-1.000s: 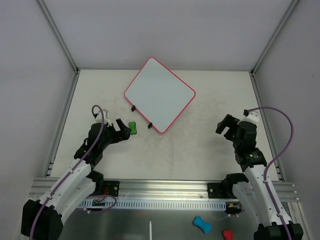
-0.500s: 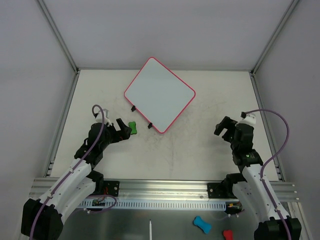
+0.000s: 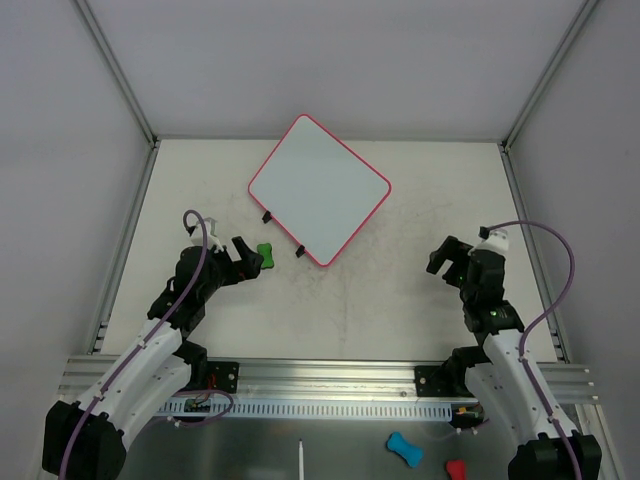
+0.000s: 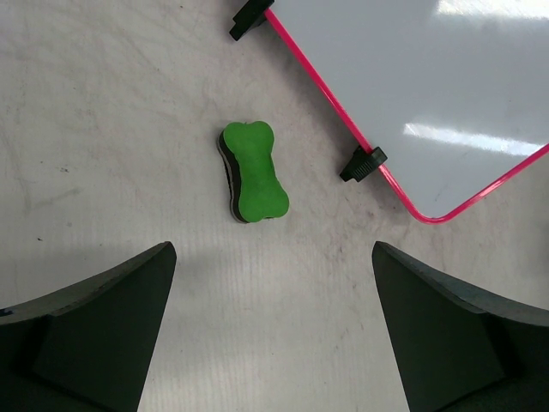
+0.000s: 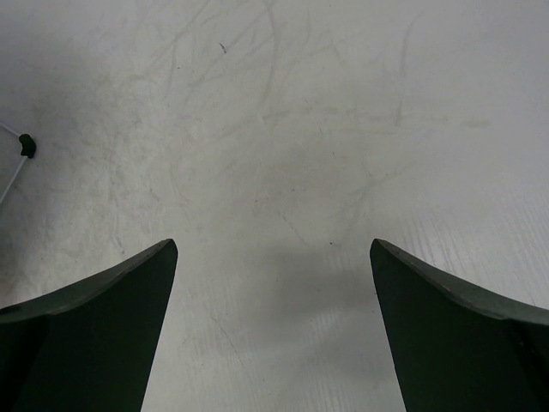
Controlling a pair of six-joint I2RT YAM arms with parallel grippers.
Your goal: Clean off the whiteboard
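The whiteboard lies flat at the back middle of the table, turned like a diamond, pink-red frame, two black feet on its near-left edge, surface plain white. Its near corner shows in the left wrist view. A green bone-shaped eraser lies just left of the board's near edge; it also shows in the left wrist view. My left gripper is open and empty, just left of the eraser, not touching it. My right gripper is open and empty over bare table at the right.
The table is a scuffed pale surface with raised rails on the left and right. A blue bone-shaped piece and a red piece lie on the metal shelf below the table's front edge.
My right arm has drawn back a little toward the near side and slightly left. The left arm, eraser and whiteboard have not moved.
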